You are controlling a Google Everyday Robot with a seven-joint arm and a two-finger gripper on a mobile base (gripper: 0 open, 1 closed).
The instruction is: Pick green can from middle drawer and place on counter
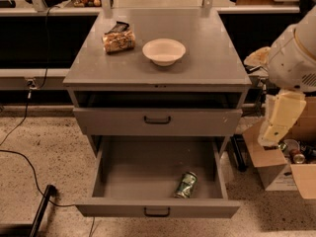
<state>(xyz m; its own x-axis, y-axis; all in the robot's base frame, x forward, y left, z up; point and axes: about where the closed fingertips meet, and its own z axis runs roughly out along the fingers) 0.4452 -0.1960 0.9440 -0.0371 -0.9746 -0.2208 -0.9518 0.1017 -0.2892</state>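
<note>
we find the green can (185, 184) lying on its side in the open middle drawer (143, 174), near the front right corner. the gripper (274, 127) hangs right of the cabinet; we cannot tell its state. the counter (207, 58) bears a white bowl (164, 51).

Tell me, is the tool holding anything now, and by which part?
Nothing: the tool hangs at the right; the green can lies apart in the middle drawer.

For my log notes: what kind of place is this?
Probably a robot test lab, not a home: a grey drawer cabinet on a speckled floor, an open cardboard box of clutter beside it, and the robot's gripper hanging right of the cabinet.
</note>
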